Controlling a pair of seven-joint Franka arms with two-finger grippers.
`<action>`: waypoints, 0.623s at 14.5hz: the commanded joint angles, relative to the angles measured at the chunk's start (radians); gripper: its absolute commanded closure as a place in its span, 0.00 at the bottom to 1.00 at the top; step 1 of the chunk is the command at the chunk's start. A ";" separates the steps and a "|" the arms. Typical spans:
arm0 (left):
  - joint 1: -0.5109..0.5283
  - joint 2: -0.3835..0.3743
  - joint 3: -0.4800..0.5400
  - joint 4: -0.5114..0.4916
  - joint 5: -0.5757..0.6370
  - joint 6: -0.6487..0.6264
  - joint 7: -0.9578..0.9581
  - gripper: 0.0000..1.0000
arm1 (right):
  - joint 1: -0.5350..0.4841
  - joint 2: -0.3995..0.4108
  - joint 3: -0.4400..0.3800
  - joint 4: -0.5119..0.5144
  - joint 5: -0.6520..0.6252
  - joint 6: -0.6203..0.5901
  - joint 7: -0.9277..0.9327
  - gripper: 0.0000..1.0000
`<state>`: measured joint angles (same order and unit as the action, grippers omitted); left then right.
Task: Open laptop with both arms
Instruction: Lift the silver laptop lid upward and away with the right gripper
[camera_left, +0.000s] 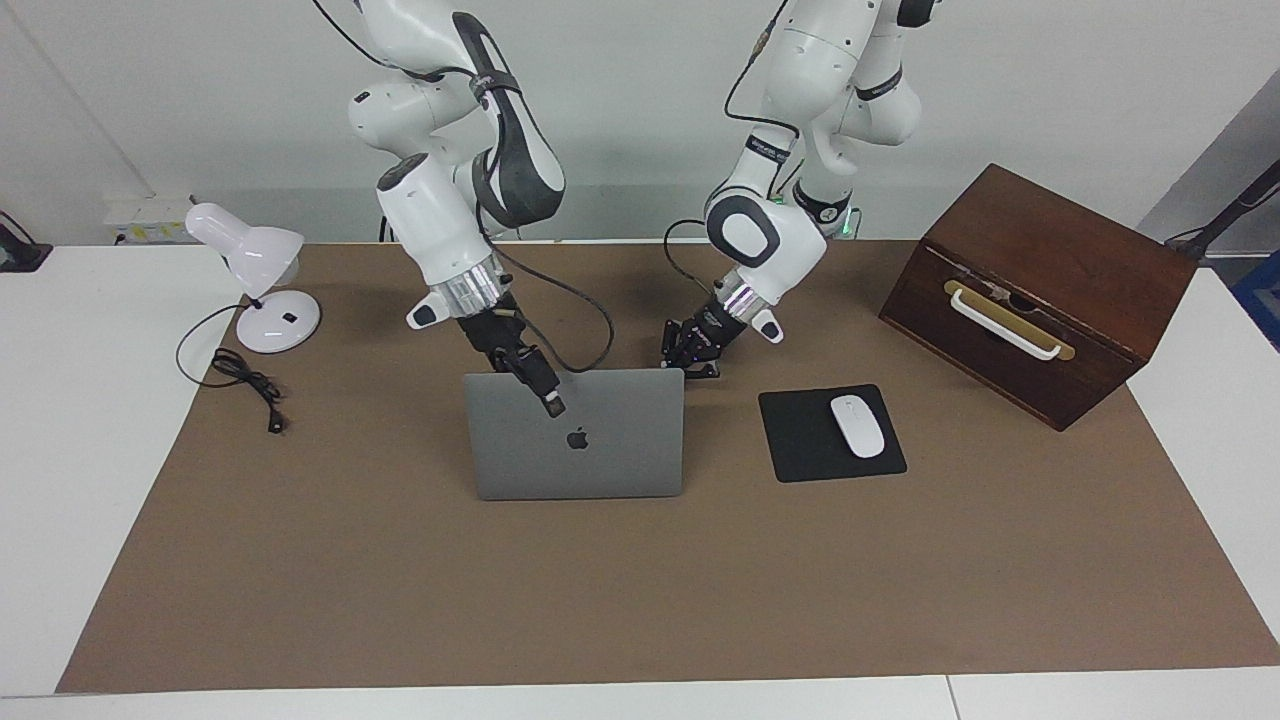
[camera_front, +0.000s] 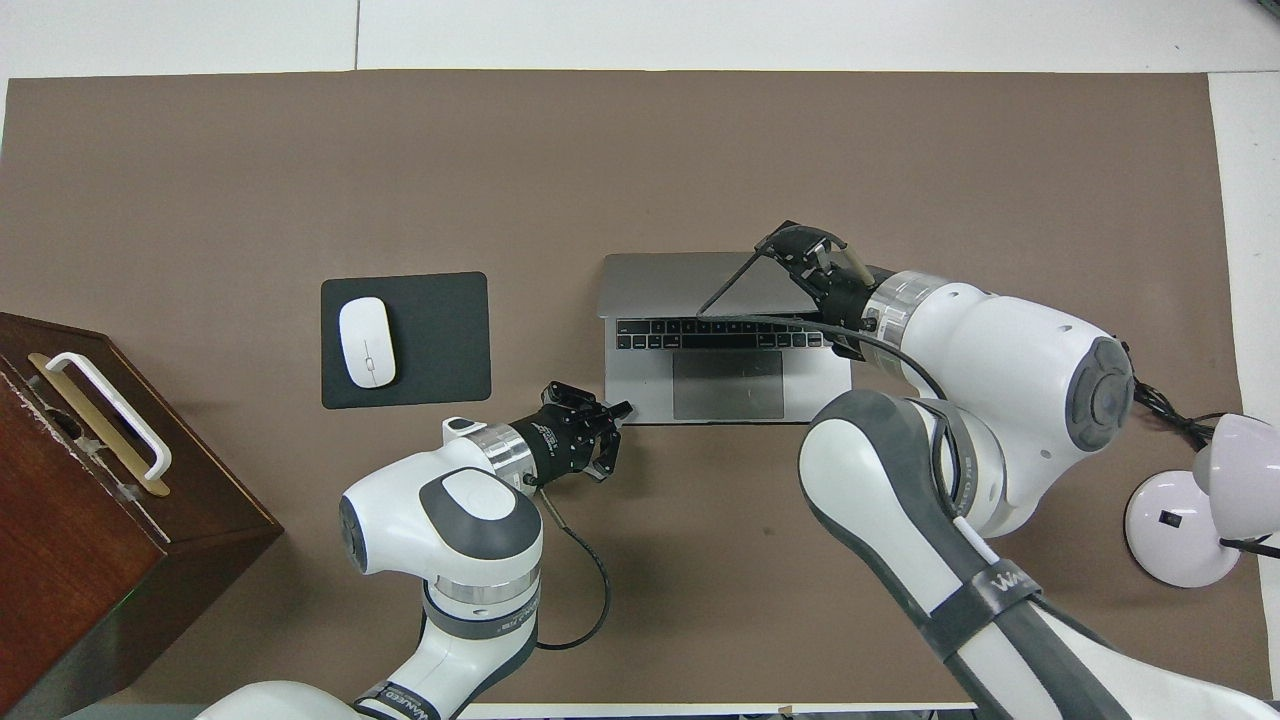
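The laptop (camera_left: 576, 440) is sitting mid-counter on the brown mat (camera_left: 640, 580), lid partly raised and leaning forward toward the robots, logo side facing away from them; keyboard and trackpad are showing in the overhead view. The left pincer (camera_left: 693, 362) is sitting low at the laptop's base corner nearest the robots, toward the left arm's end, fingertips together, pressing at or just beside that corner; real contact is hard to call. The right pincer (camera_left: 549, 398) is reaching over the lid's top edge with its tips on the lid's outer face just above the logo; whether its fingers are apart or together, I cannot tell. The black mouse pad (camera_left: 800, 445) with the white mouse (camera_left: 858, 426) on it is lying beside the laptop toward the left arm's end, the wooden box (camera_left: 1040, 290) further that way. The white desk lamp (camera_left: 255, 275) and its cord are standing at the right arm's end.
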<state>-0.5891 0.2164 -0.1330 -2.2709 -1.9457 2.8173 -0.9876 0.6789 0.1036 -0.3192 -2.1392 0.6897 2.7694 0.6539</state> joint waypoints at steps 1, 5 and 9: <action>-0.006 0.046 0.010 0.019 -0.025 0.028 0.035 1.00 | -0.001 0.041 -0.015 0.050 0.039 -0.011 -0.066 0.00; -0.006 0.046 0.010 0.019 -0.025 0.028 0.035 1.00 | -0.001 0.057 -0.029 0.091 0.039 -0.013 -0.069 0.00; -0.006 0.046 0.010 0.019 -0.025 0.028 0.036 1.00 | -0.002 0.077 -0.050 0.137 0.040 -0.042 -0.085 0.00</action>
<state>-0.5891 0.2164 -0.1330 -2.2709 -1.9458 2.8173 -0.9868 0.6788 0.1508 -0.3468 -2.0568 0.6897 2.7528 0.6236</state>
